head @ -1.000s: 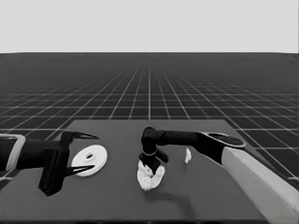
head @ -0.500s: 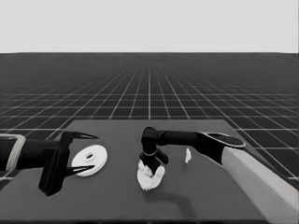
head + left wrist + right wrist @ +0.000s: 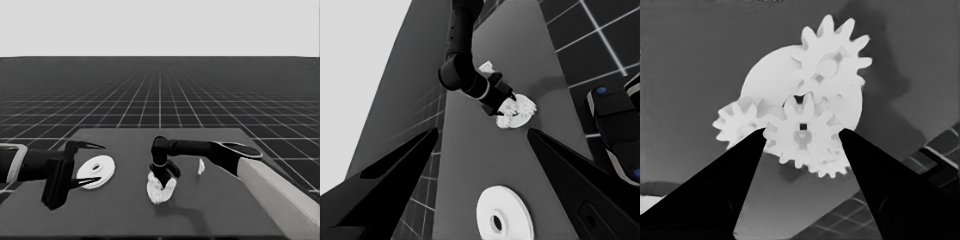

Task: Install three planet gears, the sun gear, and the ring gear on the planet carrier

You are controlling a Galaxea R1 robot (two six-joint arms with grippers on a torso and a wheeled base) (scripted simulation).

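The smaller round part (image 3: 161, 190) lies mid-table with toothed gears on it. In the right wrist view its disc (image 3: 765, 85) carries one gear (image 3: 832, 55) on one side, another (image 3: 737, 122) at its edge and a third (image 3: 830, 167) half hidden. My right gripper (image 3: 165, 176) hangs just above it, shut on a fourth gear (image 3: 801, 135) whose sides both black fingers touch. The larger round part (image 3: 95, 171) lies flat at the table's left end. My left gripper (image 3: 98, 165) waits open over it, not holding it.
A thin white piece (image 3: 201, 166) lies just right of the right gripper. The right arm's pale grey part (image 3: 280, 200) fills the lower right corner. Dark machinery with blue lights (image 3: 615, 120) shows past the table's edge in the left wrist view.
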